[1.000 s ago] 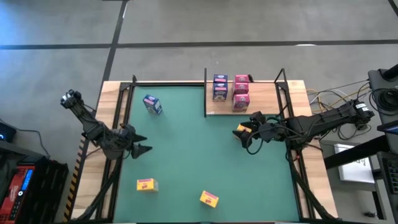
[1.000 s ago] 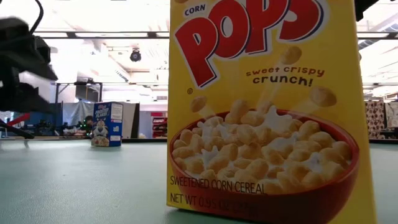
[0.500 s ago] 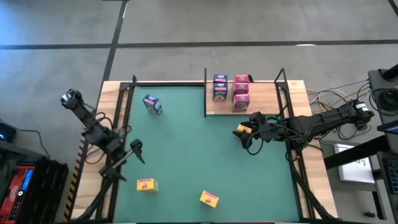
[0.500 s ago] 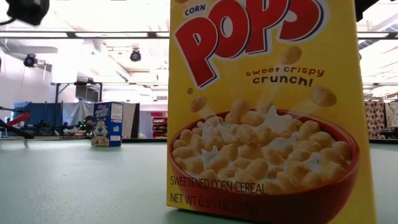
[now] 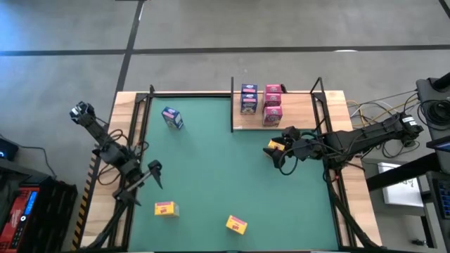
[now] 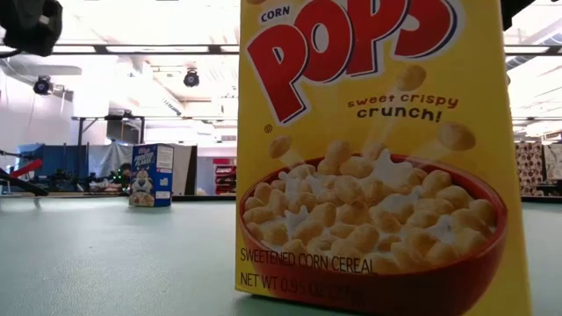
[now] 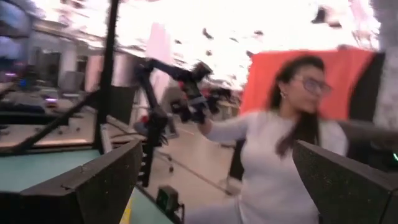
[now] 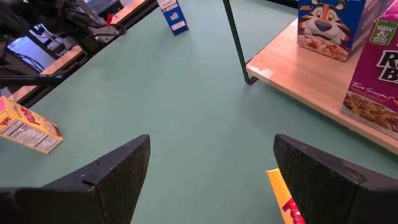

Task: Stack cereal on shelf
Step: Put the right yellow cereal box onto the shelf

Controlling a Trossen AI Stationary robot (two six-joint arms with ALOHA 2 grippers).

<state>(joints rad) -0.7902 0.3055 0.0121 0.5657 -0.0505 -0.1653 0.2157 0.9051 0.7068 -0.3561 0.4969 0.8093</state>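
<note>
Right tool (image 5: 273, 149) hovers open-fingered over a yellow cereal box (image 5: 275, 145) just off the shelf (image 5: 302, 112), left tool (image 5: 155, 173) open by the table edge; light, stiff cardboard, likely crushable—pinch its broad faces.

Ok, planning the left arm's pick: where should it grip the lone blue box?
Probably from above, fingers across the upper narrow sides of the blue box: it stands upright, skewed on the mat, so turn the wrist to match.
</note>
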